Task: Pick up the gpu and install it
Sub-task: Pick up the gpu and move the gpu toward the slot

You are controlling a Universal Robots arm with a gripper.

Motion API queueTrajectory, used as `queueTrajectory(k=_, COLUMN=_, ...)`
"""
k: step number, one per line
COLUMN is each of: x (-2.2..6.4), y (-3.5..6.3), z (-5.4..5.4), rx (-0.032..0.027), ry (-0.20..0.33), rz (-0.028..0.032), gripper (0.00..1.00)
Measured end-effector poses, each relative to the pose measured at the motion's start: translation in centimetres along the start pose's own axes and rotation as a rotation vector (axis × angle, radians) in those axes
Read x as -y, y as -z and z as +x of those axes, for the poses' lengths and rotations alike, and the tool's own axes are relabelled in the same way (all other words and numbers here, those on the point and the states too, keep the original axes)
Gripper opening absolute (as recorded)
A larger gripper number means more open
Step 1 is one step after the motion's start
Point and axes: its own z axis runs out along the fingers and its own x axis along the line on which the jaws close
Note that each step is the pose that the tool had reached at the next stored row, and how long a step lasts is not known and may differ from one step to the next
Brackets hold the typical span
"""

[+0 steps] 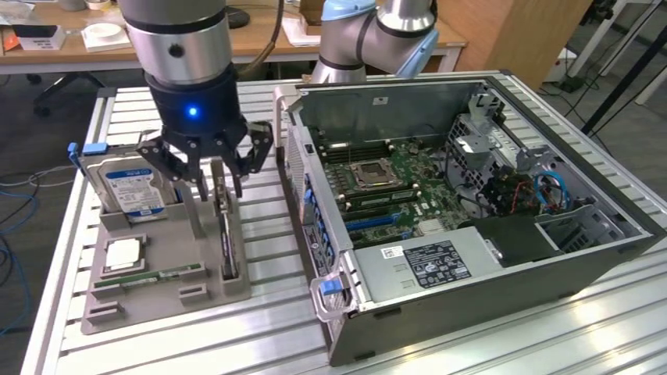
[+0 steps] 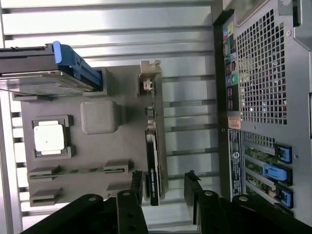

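The gpu (image 1: 225, 230) stands on its long edge in a slot of the grey holder (image 1: 156, 301), left of the computer case in the exterior view. From the wrist it is a thin dark strip (image 2: 154, 151) with its silver bracket (image 2: 150, 73) at one end. My gripper (image 1: 217, 184) hangs just above the card's top edge, open, with a black finger on each side of it. In the wrist view the fingers (image 2: 136, 187) straddle the card's near end, with the card (image 2: 165, 187) between them; they hold nothing.
The holder also carries a silver hard drive with a blue label (image 1: 130, 186), a square processor (image 1: 123, 251) and a thin memory stick (image 1: 151, 276). The open computer case (image 1: 583, 234) lies on its side, motherboard (image 1: 386, 183) exposed. A second arm (image 1: 365, 31) stands behind.
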Motion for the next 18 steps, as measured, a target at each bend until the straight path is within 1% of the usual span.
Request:
queueTrajectory(k=11, x=0.08, y=-2.00, z=0.1, rx=0.0004, ry=-0.009, rz=0.0003, gripper=0.47)
queueTrajectory(k=14, x=0.14, y=-2.52, z=0.7, rx=0.0004, ry=-0.012, rz=0.0014, gripper=0.47)
queueTrajectory(k=18, x=0.20, y=-3.24, z=1.2, rx=0.0007, ry=-0.013, rz=0.0015, gripper=0.47)
